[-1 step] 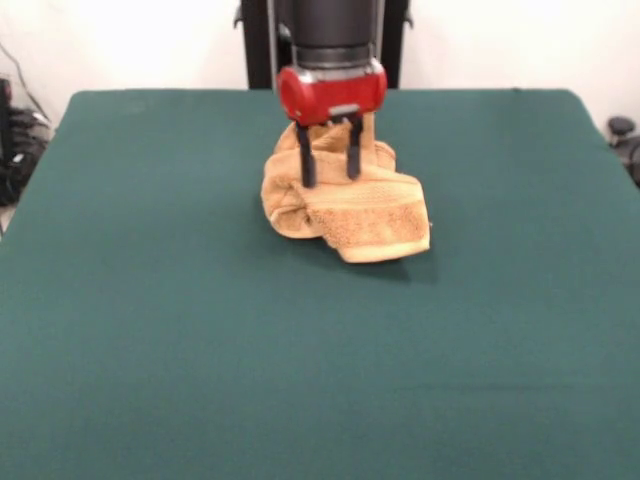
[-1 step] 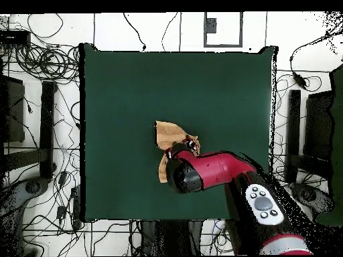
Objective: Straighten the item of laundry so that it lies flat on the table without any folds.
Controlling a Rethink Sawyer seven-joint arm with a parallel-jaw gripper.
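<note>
The item of laundry point(image 1: 350, 215) is a tan-orange towel lying crumpled in a heap on the far middle of the green table point(image 1: 150, 320). One folded corner with a woven band points toward the front right. My gripper point(image 1: 328, 182) stands over the heap's back part. Its two black fingers point(image 1: 306, 165) are spread open, their tips down against the cloth, with bunched towel showing between them. In the overhead view the towel point(image 2: 167, 135) pokes out from under the red arm point(image 2: 208, 168), which hides the gripper.
Green cloth covers the table point(image 2: 120, 100) on all sides of the towel. Cables and stands point(image 2: 47, 120) lie on the floor around the table's edges.
</note>
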